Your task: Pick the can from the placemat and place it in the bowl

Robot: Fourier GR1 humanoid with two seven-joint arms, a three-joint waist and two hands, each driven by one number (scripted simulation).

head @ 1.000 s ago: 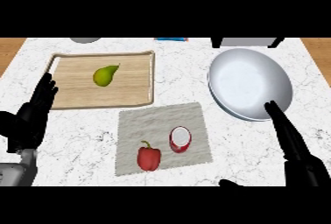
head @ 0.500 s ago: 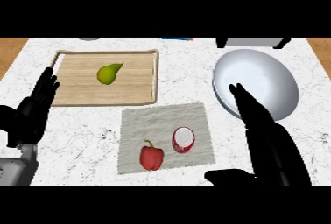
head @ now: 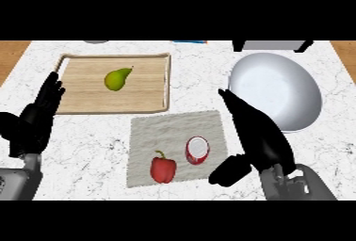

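Note:
A red can with a white top (head: 198, 150) lies on the grey placemat (head: 173, 129), right of a red bell pepper (head: 163, 168). The white bowl (head: 278, 89) sits at the upper right of the counter. My right hand (head: 257, 136) is open, fingers stretched straight up along the placemat's right edge, its thumb low beside the can; it does not touch the can. At the left edge my left hand (head: 36, 120) rests open, fingers up.
A wooden tray (head: 83, 96) at the upper left holds a green pear (head: 117, 78). A light grey appliance (head: 271, 45) stands at the back right, beyond the bowl. The counter's wooden edges show at both top corners.
My right hand has moved left from in front of the bowl to the placemat's right edge, close beside the can. The left hand stays where it was.

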